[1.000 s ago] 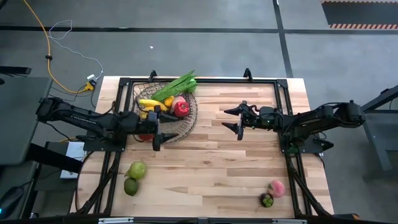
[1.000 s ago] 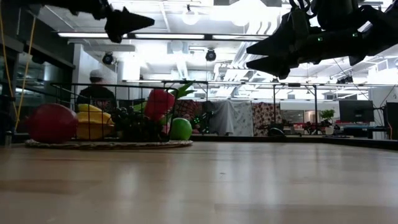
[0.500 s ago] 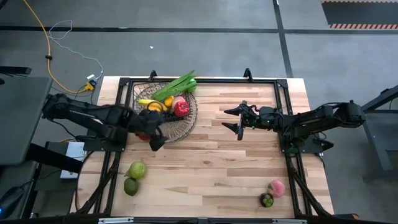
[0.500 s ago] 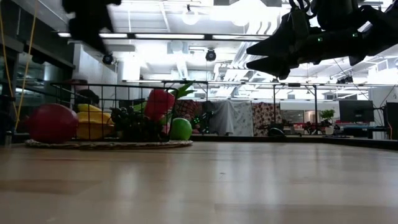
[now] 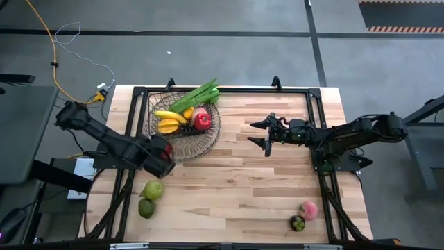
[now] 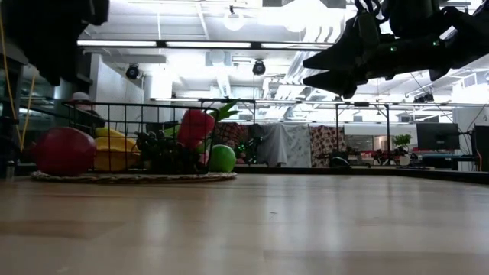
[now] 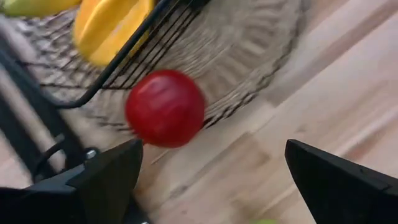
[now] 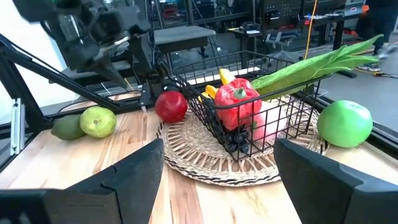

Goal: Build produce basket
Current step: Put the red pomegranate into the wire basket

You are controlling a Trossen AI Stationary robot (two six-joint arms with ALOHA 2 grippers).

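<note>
The dark wire basket (image 5: 208, 132) stands at the far left of the table and holds a banana (image 5: 166, 118), a red pepper (image 5: 202, 121), dark grapes (image 6: 164, 153) and long green stalks (image 5: 198, 94). A red apple (image 7: 165, 107) sits at the edge of the round woven mat under the basket, outside the basket. A green apple (image 8: 344, 122) sits outside the basket, by the mat's edge at the far side. My left gripper (image 7: 211, 155) is open and empty, just above the red apple at the basket's near-left side (image 5: 165, 154). My right gripper (image 5: 266, 135) is open and empty, hovering right of the basket.
A green pear (image 5: 152, 189) and a darker green fruit (image 5: 146, 207) lie near the table's near-left corner. A pink fruit (image 5: 309, 210) and a small dark piece (image 5: 297, 223) lie at the near right. Bare wood lies between them. A black frame (image 5: 229, 89) edges the table.
My left gripper has drawn back from over the basket toward the table's near-left, turning as it went, and the arm has swung low over the left edge. The banana in the basket now shows uncovered. My right arm has kept still.
</note>
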